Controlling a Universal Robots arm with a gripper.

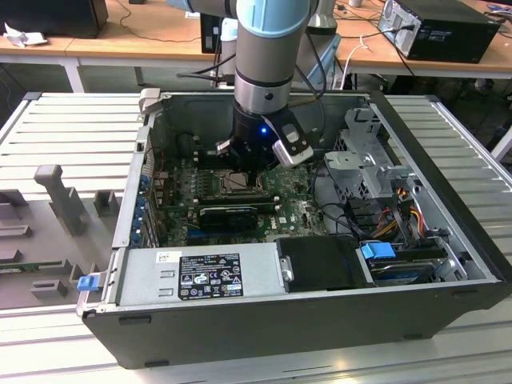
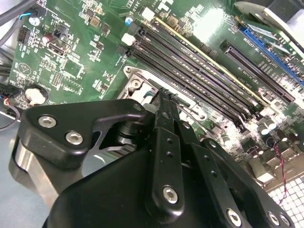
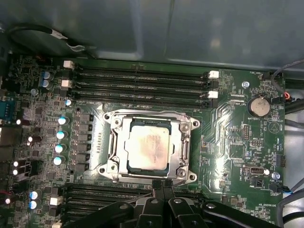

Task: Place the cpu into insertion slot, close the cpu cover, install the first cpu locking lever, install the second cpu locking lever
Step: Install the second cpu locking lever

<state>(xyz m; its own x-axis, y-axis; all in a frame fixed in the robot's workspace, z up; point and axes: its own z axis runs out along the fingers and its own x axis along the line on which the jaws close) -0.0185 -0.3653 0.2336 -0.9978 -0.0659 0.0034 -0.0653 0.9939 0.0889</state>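
In the exterior view my arm reaches down into the open computer case, and my gripper hangs low over the green motherboard, just above the insertion slot, which sits between the long black memory slots. A grey power supply lies along the near wall of the case, and the case rests on a ribbed grey table. In the second wrist view my gripper is seen from behind: my two black fingers lie pressed together with no gap between them, their tips down at the edge of the insertion slot, beside the rows of memory slots; whether they pinch anything there I cannot tell. In the first wrist view the cpu already lies flat in the insertion slot, its pale metal top bare and a little smudged in the middle. The cpu cover is down around it, the chip showing through the square cut-out. My fingers meet at the rim of the socket on the side nearest me, touching or almost touching the frame there. A round coin battery sits on the board well apart from the socket.
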